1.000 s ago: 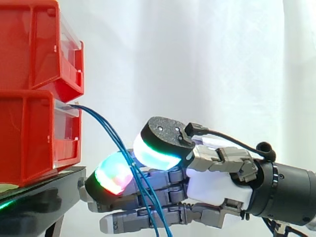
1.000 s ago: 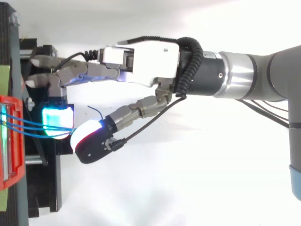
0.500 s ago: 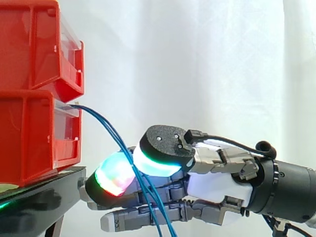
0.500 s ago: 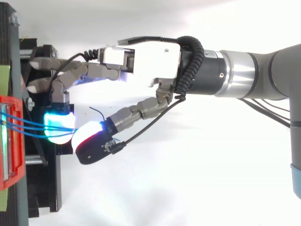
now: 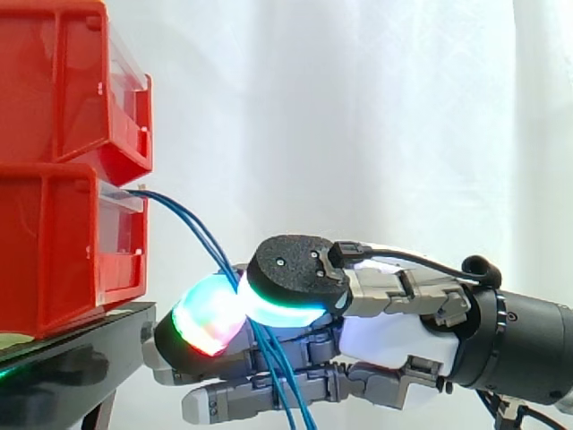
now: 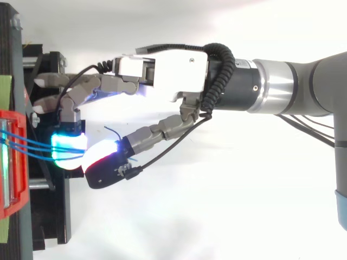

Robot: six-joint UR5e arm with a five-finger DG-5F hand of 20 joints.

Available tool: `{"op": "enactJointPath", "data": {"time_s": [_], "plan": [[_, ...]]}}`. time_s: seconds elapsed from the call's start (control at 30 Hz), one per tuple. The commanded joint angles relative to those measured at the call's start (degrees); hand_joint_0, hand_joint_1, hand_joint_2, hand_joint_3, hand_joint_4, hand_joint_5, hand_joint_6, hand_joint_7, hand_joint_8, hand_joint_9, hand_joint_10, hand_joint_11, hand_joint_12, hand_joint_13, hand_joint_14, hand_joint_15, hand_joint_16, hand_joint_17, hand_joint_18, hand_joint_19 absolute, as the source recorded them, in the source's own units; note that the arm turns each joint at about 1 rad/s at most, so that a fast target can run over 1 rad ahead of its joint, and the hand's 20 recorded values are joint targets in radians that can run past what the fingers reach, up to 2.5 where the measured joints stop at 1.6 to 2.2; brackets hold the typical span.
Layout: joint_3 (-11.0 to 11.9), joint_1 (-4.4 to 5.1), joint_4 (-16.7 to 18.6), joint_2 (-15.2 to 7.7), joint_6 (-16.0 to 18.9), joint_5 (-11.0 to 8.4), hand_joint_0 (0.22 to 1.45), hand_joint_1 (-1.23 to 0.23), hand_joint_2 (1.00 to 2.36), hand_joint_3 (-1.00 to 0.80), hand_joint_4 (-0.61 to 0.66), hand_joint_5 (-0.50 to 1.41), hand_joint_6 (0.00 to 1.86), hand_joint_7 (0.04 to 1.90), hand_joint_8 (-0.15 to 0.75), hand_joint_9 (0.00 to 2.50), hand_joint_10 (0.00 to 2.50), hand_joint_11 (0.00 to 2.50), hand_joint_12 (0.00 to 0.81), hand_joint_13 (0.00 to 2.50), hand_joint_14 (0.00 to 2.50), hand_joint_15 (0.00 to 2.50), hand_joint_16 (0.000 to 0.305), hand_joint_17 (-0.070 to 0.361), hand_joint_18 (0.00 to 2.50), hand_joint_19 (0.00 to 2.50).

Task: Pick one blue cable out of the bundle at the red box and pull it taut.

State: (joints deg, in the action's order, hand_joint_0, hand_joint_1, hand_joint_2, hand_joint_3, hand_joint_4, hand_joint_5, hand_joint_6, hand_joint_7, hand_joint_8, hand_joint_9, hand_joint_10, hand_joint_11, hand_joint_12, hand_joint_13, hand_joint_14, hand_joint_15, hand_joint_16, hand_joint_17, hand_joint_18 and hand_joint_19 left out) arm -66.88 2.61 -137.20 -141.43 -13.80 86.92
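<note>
Side view: the hand (image 5: 394,336) is at the grabbing step. Its thumb and a finger curl, and their glowing pads (image 5: 210,313) squeeze the blue cables (image 5: 192,228) between them. The cables come from the red box (image 5: 63,242), just ahead of the fingertips and a bit higher, then hang below the hand. I cannot tell if it holds only one. Next, I think, it must pull back from the box until the cable is straight.

A black stand (image 5: 85,345) carries the lower red bin (image 5: 54,255), which sits directly on its top edge. A second red bin (image 5: 63,85) is stacked on that one.
</note>
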Motion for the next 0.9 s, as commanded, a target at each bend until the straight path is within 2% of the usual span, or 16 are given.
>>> {"op": "enactJointPath", "data": {"time_s": [0.0,0.13,0.3,0.43,0.53,0.67,0.83,0.87], "plan": [[0.0,0.02,0.0,0.0,0.0,0.00,0.64,-0.85,1.02,-0.08,0.19,-0.17,0.87,0.82,0.309,0.37,0.00,0.00,0.366,0.17,0.00,0.00,0.062,0.139,0.31,0.08],[0.0,0.02,0.0,0.0,0.0,0.00,0.67,-0.92,1.02,-0.13,0.20,-0.18,0.88,0.84,0.310,0.37,0.00,0.00,0.366,0.18,0.00,0.00,0.061,0.138,0.33,0.07],[0.0,0.02,0.0,0.0,0.0,0.00,0.71,-0.98,1.01,-0.29,0.25,-0.20,0.90,0.81,0.300,0.34,0.00,0.00,0.369,0.17,0.00,0.00,0.062,0.139,0.33,0.06],[0.0,0.02,0.0,0.0,0.0,0.00,0.72,-1.01,1.00,-0.50,0.27,-0.21,0.90,0.80,0.295,0.31,0.00,0.00,0.370,0.17,0.00,0.00,0.062,0.139,0.34,0.05],[0.0,0.02,0.1,0.0,0.0,0.00,0.65,-0.98,1.00,-0.50,0.28,-0.21,0.90,0.78,0.293,0.32,0.00,0.00,0.371,0.17,0.00,0.00,0.062,0.139,0.35,0.07],[0.0,0.02,0.1,0.0,0.0,0.00,0.56,-0.86,1.00,-0.50,0.28,-0.19,0.87,0.82,0.314,0.36,0.00,0.00,0.376,0.18,0.00,0.00,0.063,0.141,0.35,0.09],[0.0,0.02,0.2,0.0,0.0,0.00,0.59,-0.70,1.00,-0.49,0.26,-0.16,0.85,0.88,0.314,0.40,0.00,0.00,0.370,0.17,0.00,0.00,0.062,0.139,0.33,0.12],[0.0,0.02,0.2,0.0,0.0,0.00,0.61,-0.68,1.01,-0.43,0.25,-0.16,0.85,0.90,0.313,0.41,0.00,0.00,0.367,0.18,0.00,0.00,0.061,0.137,0.33,0.12]]}}
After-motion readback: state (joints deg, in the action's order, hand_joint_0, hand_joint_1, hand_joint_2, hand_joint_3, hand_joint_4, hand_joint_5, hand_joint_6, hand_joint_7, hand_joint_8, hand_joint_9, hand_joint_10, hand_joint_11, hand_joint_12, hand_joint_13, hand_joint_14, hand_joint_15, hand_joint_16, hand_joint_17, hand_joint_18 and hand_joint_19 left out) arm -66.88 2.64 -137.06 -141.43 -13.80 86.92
